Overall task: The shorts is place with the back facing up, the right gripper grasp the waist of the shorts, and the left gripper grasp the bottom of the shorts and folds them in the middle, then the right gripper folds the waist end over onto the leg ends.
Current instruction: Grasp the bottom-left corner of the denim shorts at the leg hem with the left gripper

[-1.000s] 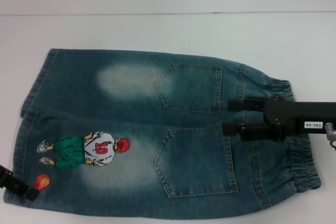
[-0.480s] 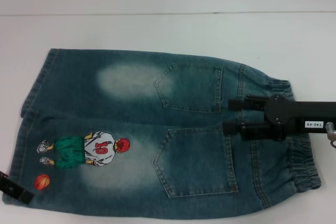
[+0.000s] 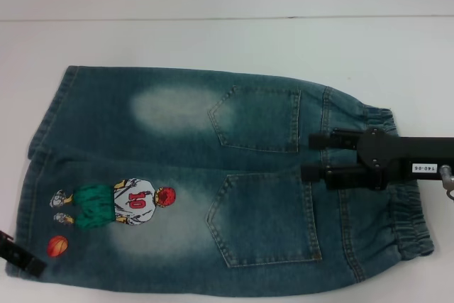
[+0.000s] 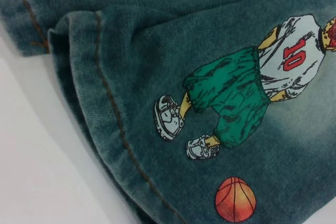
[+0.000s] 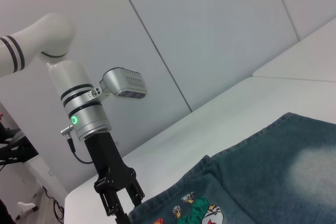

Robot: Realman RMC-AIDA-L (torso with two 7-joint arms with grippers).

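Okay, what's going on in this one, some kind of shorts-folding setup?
Yes. Denim shorts lie flat, back pockets up, on a white table. The right gripper hangs over the waist end beside the pockets, fingers spread apart, not gripping anything. The left gripper is at the near corner of the leg hems, close to the orange basketball print; it is open and doesn't have hold of the fabric. No fold has been made yet.

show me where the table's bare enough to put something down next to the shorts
The widest bare patch is the white table beyond the shorts' far edge, running the full width. A narrower strip lies past the waistband, under the right gripper's arm. The near edge is tight, and the left gripper crowds the hem corner.
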